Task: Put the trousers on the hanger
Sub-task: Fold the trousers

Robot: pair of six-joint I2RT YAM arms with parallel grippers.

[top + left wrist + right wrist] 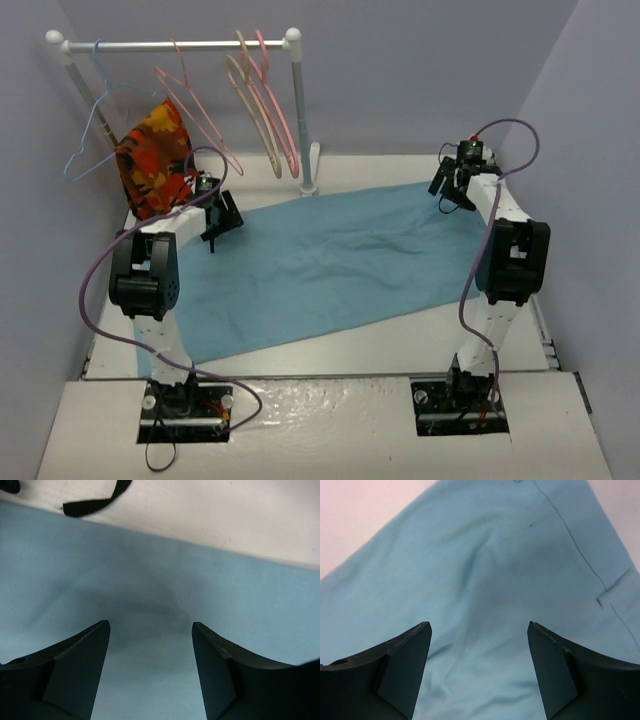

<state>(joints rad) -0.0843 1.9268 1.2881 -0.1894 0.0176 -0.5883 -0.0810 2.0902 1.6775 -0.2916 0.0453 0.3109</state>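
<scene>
Left gripper (149,625): jaws apart, empty, poised over the trousers' (330,270) left edge, likely for a pinch. Hanger (205,125): hooked on rail (180,45) behind (not yet fetched). Trousers: spread flat across table (400,340). Right gripper (479,624): jaws apart, empty, above the right end.

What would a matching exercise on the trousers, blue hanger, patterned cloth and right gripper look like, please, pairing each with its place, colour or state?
Things:
1 trousers
2 blue hanger
3 patterned cloth
4 right gripper

Descriptions:
A orange, red and yellow
B open, holding nothing
C spread on the table
D hooked at the left end of the rail

Pairs: 1-C, 2-D, 3-A, 4-B.
</scene>
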